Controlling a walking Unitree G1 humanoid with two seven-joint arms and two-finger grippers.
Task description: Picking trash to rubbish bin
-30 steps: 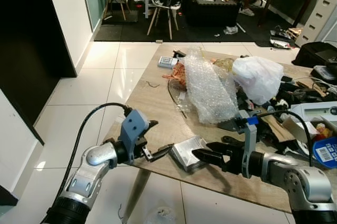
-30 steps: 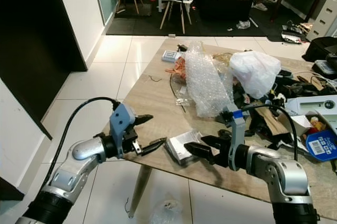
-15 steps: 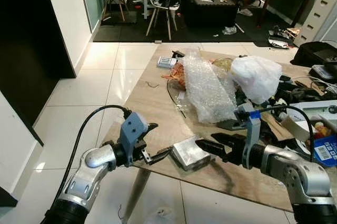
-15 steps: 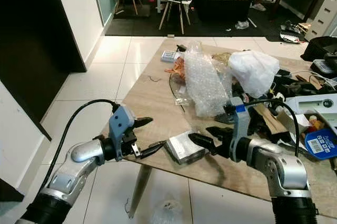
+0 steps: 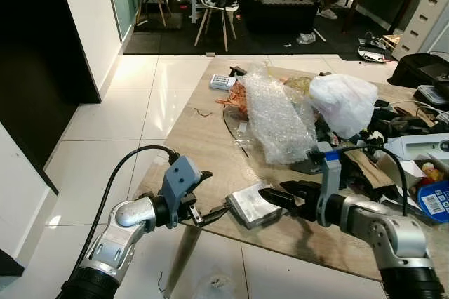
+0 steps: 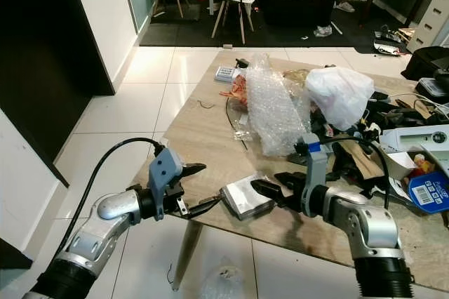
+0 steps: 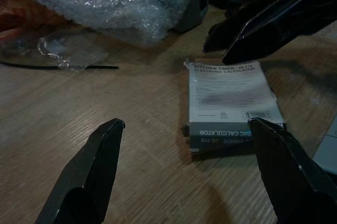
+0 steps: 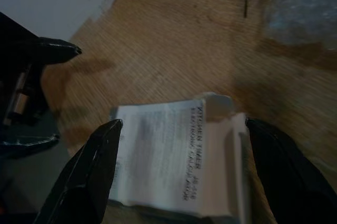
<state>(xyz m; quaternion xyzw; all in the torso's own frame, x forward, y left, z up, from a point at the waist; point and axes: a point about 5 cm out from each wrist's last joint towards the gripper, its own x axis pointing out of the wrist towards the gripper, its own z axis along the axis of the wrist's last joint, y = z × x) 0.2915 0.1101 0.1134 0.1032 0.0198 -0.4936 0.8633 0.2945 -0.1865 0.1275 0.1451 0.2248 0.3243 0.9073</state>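
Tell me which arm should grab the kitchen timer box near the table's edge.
Right. The right gripper is open with its fingers at one end of the kitchen timer box, almost touching it. The left gripper, also open, sits at the table edge, with one fingertip near the box's corner.

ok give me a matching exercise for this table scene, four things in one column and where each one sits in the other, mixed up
Things:
1. grey box
2. bubble wrap
3. white plastic bag
4. blue-lidded tub

Places:
A. far right edge of the table
B. near table edge, between the left gripper and right gripper
C. middle of the table, beyond the box
D. right of the bubble wrap, on the dark clutter

Pairs: 1-B, 2-C, 3-D, 4-A
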